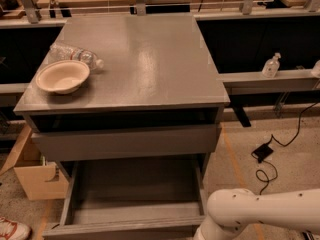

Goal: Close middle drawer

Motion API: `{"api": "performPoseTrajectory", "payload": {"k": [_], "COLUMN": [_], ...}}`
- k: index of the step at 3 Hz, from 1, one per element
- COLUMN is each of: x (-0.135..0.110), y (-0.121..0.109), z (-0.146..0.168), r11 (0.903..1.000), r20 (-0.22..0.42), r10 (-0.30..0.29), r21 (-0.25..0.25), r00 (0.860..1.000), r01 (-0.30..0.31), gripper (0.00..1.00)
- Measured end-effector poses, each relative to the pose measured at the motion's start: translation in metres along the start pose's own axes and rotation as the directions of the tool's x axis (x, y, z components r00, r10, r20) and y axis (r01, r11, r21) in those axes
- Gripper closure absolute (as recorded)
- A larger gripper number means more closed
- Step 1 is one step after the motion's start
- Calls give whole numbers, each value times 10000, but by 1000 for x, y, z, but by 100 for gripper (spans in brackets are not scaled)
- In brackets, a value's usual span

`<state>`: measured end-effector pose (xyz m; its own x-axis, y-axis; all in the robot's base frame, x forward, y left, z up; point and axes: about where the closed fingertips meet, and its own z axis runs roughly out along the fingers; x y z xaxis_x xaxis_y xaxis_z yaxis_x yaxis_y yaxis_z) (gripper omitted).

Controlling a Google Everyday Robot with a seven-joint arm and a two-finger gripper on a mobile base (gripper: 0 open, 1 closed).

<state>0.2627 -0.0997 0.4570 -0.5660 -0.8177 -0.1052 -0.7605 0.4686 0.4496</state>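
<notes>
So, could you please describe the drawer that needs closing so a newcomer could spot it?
Find the grey cabinet with a bowl and bottle on top. Under its upper front panel, the middle drawer juts far out by the white arm, whose hand is out of view. It alone shows its grey inside.

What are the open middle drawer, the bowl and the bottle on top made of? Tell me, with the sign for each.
Middle drawer: likely grey-painted wood, matte; flat boards, square edges. Bowl: probably paper or moulded fibre; matte cream, thin rim. Water bottle: clear plastic; see-through, lying on its side. Gripper: out of view; only the white arm shows, lower right.
</notes>
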Motion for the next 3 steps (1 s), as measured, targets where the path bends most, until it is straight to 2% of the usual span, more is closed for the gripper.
{"api": "performPoseTrajectory", "payload": {"k": [1, 2, 3], "x": [-16, -37, -57], "y": [-25, -48, -68], "z": [24, 34, 35], "r11": [9998, 9976, 9930], "r20": [788, 1814, 2737], "r10": [-104, -360, -685], "r21": [205, 644, 1119], "r00": [9968, 9827, 9594], "r01": [88, 246, 390], "gripper": [100, 100, 100]}}
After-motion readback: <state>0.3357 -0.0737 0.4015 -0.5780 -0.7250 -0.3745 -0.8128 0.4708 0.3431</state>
